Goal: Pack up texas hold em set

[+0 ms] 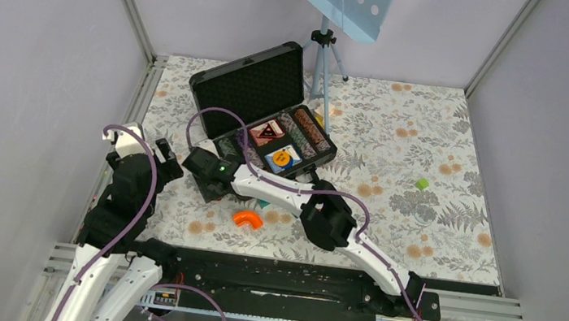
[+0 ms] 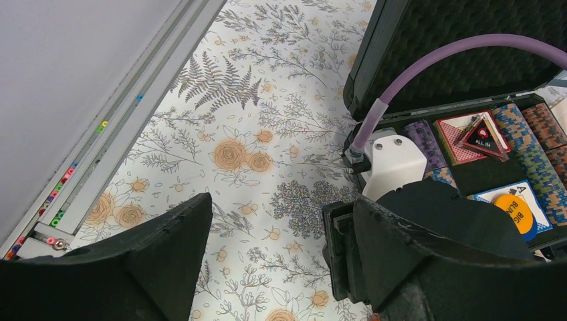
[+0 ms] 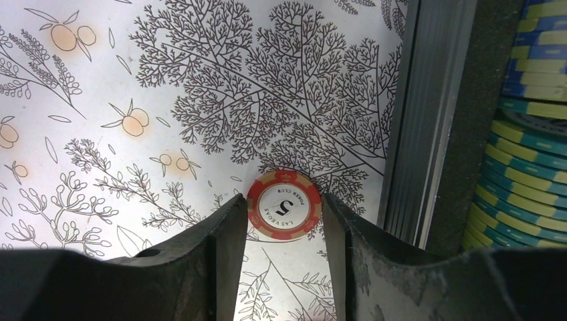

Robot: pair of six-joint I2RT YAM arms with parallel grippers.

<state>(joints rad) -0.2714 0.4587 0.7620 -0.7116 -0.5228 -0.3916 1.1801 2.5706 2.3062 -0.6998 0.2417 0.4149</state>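
Right pincer (image 3: pixel 283 199) straddling a red poker chip (image 3: pixel 284 212)
The chip is lying flat on the floral tabletop (image 3: pixel 134 80), near the briefcase rim (image 3: pixel 408 120).

One briefcase (image 1: pixel 253 87), two card decks (image 1: pixel 266 133), one loose chip (image 3: pixel 284 204), one orange piece (image 1: pixel 247 219).

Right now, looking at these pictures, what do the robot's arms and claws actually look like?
Both the left arm and right arm are slim white links joined by chunky black joints. A purple cable loops along each. A small green light glows near the right wrist. The left gripper and right gripper each have two flat matte black fingers.
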